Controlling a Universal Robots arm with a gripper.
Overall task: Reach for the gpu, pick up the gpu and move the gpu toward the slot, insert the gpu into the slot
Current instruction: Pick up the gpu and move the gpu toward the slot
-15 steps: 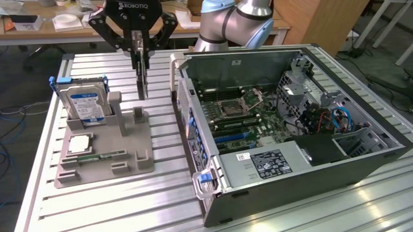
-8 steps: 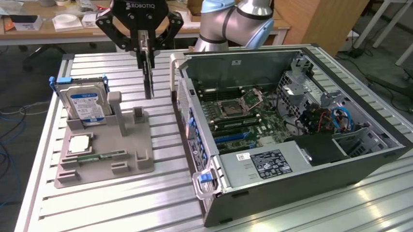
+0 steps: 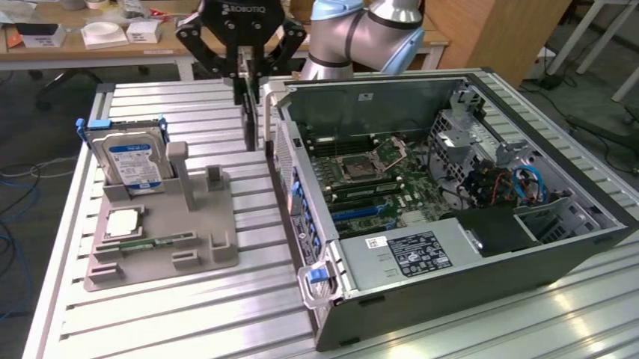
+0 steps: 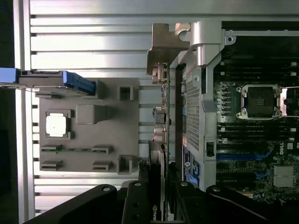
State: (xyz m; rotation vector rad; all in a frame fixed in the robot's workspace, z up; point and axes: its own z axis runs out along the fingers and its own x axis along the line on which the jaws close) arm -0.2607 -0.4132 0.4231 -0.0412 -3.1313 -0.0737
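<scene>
Carrying this well is, in my judgement, calling for holding the thin dark rectangular gpu card (image 3: 247,112) plumb, lifting it clear of the open grey metal computer case (image 3: 450,262) and lining it up with the long narrow blue plastic slot (image 3: 357,213) on the green motherboard (image 3: 399,179). The black two-finger gripper (image 3: 242,75) is pinching the card's upper edge, jaws partly closed on its faces. The card is hanging upright just outside the case wall, above the ribbed aluminium table (image 3: 179,314).

gripper (image 3: 242,73): clamps gpu (image 3: 247,123), seemingly edge-on | place: just beside computer case (image 3: 469,269), on the exterior view's left
</scene>
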